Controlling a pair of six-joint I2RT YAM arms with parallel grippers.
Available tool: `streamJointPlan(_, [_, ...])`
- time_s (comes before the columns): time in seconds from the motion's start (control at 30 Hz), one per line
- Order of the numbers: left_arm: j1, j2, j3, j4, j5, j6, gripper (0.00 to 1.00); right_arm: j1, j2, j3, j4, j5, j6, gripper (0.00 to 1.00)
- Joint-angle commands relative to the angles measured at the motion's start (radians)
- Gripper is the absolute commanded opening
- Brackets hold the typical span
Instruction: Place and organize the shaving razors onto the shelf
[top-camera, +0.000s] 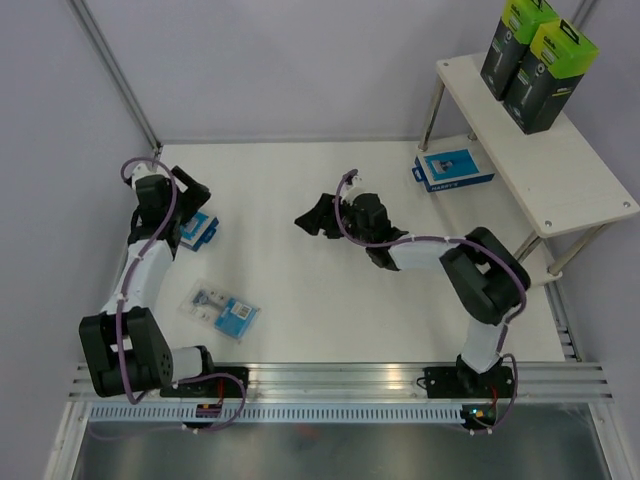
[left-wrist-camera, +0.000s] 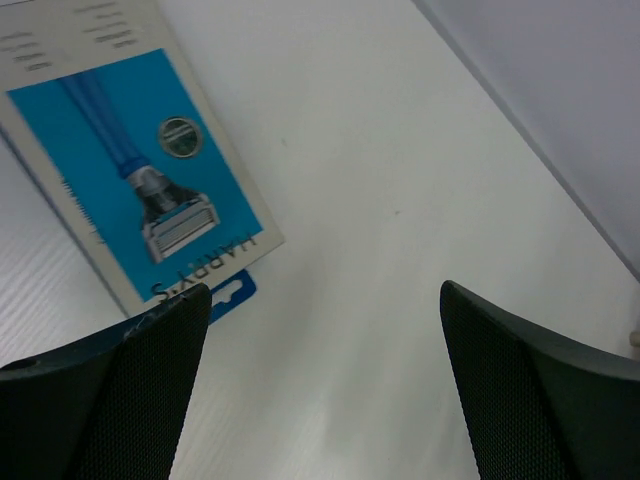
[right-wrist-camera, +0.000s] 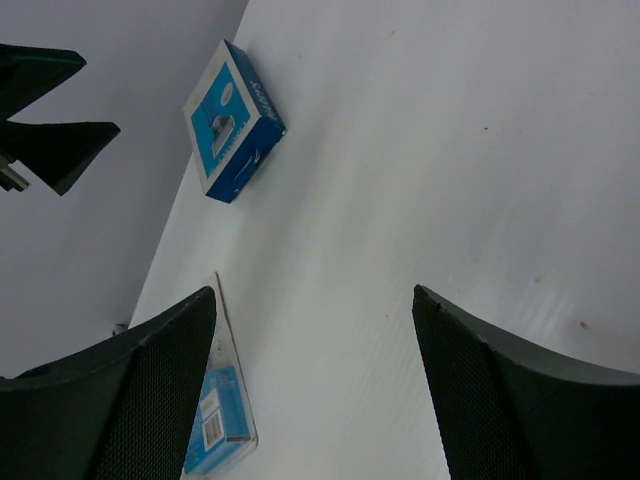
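Plainly, both grippers stood open and empty: the left gripper (left-wrist-camera: 325, 345) hung just beside one flat blue-and-white box (left-wrist-camera: 130, 170), the right gripper (right-wrist-camera: 315, 350) over mid-table. The second flat box (top-camera: 453, 170) lay on the lower board of the shelf (top-camera: 570, 180), whose top board bore two black green-topped boxes (top-camera: 548, 80). The blister pack (top-camera: 220, 310) lay beside the left arm.

The blue-and-white razor box (left-wrist-camera: 130, 170) bears the brand name HARRY'S, seen upside down; other print is illegible.
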Motion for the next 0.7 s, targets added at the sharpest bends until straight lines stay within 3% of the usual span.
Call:
streamJointPlan(0.0, [0.073, -0.039, -0.051, -0.079, -0.097, -0.055, 1.00, 0.020, 0.157, 0.140, 0.284, -0.096, 0.151, 0.86])
streamJointPlan(0.2, [0.183, -0.017, -0.095, -0.080, -0.049, -0.163, 1.00, 0.105, 0.375, 0.423, 0.133, -0.008, 0.185, 0.87])
streamJointPlan(0.43, [0.251, -0.004, -0.146, -0.077, -0.061, -0.262, 1.00, 0.175, 0.592, 0.616, 0.076, 0.091, 0.420, 0.85])
streamJointPlan(0.67, [0.288, 0.024, -0.198, 0.039, -0.023, -0.281, 1.00, 0.248, 0.763, 0.845, -0.031, 0.155, 0.435, 0.83])
